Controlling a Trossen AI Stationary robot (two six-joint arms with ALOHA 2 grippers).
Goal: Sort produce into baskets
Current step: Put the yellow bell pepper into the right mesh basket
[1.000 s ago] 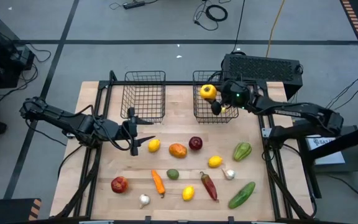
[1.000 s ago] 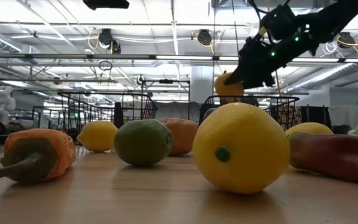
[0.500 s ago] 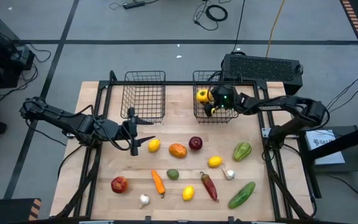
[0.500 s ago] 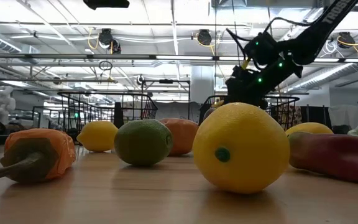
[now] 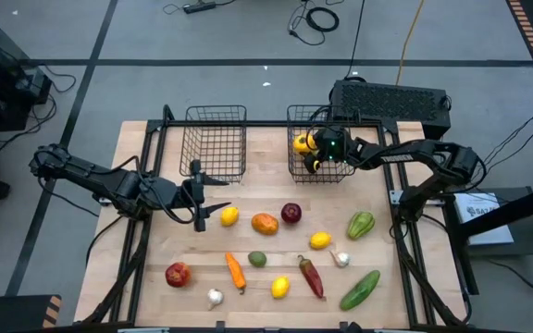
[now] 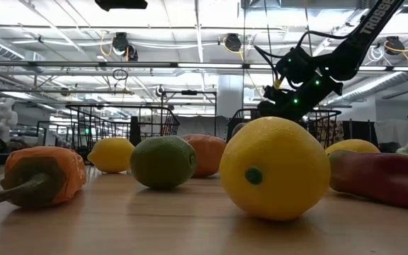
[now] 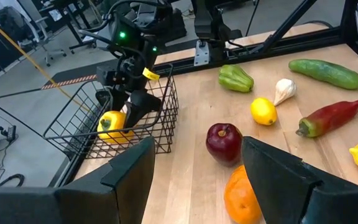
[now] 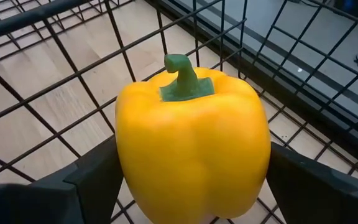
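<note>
Two dark wire baskets stand at the table's far edge, the left basket (image 5: 216,143) and the right basket (image 5: 333,166). My right gripper (image 5: 309,151) reaches into the right basket, shut on a yellow pepper (image 8: 191,137), which also shows low inside the basket in the left wrist view (image 7: 113,124). My left gripper (image 5: 202,196) hovers open over the table's left part, just left of a lemon (image 5: 229,216), with nothing between its fingers (image 7: 129,174). My right gripper pinches the yellow pepper's two opposite sides (image 8: 124,168) between its two fingers (image 8: 95,177). The fingers slant down from the table's right side. The green stem (image 8: 182,74) points away from the wrist. The pepper sits within the basket's walls; I cannot tell whether it rests on the basket's floor.
Loose produce lies across the table's middle and near part: an orange fruit (image 5: 265,223), a dark red apple (image 5: 291,213), a green pepper (image 5: 360,224), a red chilli (image 5: 311,276), a cucumber (image 5: 360,289), a carrot (image 5: 236,271), a lime (image 5: 257,259). A black box (image 5: 391,100) stands behind the right basket.
My right gripper has gone down into the right basket with the yellow pepper and a little toward the table's left edge, tipping further downward. The pepper, earlier above the basket's rim, now sits low between its walls.
</note>
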